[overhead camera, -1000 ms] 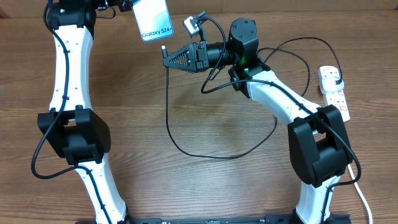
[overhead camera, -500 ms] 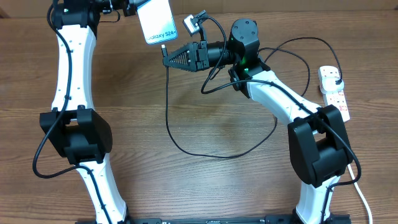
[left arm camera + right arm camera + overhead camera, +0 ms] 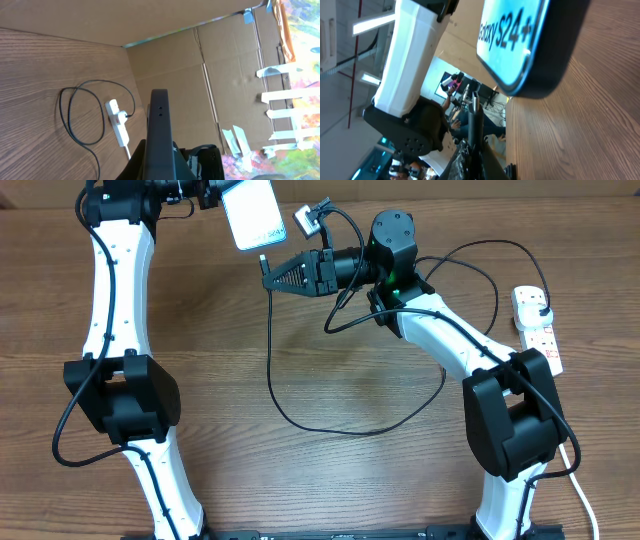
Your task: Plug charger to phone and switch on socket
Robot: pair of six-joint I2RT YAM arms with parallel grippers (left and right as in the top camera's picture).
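Though illegible overhead, "Galaxy S24+" across the phone (image 3: 520, 47) up close

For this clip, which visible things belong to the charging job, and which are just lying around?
Part of the job:
- phone, held in the left gripper
- charger, its tip held in the right gripper
- socket

Not part of it:
- cardboard wall at the back
- table, only the surface underneath
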